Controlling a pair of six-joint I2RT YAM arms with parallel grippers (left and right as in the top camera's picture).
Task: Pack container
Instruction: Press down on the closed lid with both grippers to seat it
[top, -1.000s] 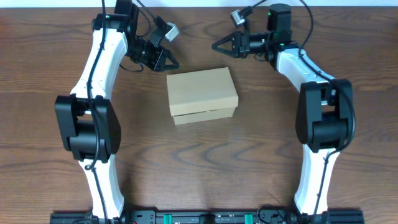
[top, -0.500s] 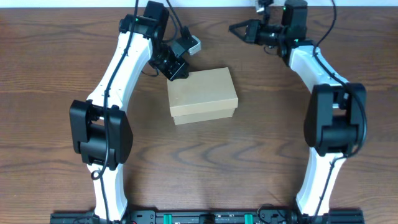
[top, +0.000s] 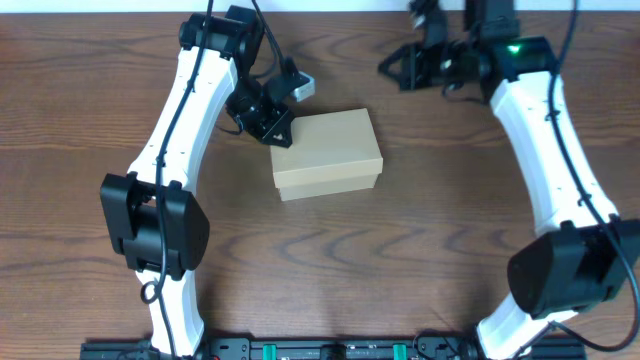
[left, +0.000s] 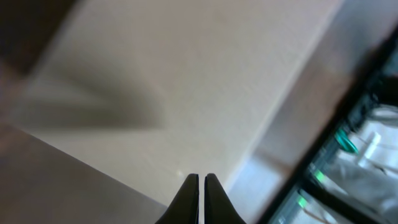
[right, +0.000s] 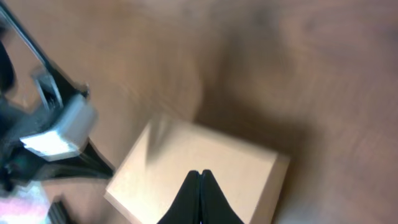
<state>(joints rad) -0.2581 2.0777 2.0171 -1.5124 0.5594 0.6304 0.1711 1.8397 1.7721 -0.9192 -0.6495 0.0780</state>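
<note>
surface: dark brown wood-grain table (top: 330, 250) | far edge: pale strip (top: 90, 5) | near edge: black rail (top: 300, 350) | light: even

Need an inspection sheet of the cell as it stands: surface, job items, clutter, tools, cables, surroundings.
Surface: dark wood table, no spills seen.
Job's things: container, flap down, lying flat mid-table.
Clutter: nothing seen.
Grippers: left tool shut, over the container's far-left corner, contact unclear; right tool shut, holding nothing, off the container toward the far right.
Cables: black cables loop by both wrists, off the container.
Surroundings: base rail at the near edge; otherwise nothing seen.
</note>
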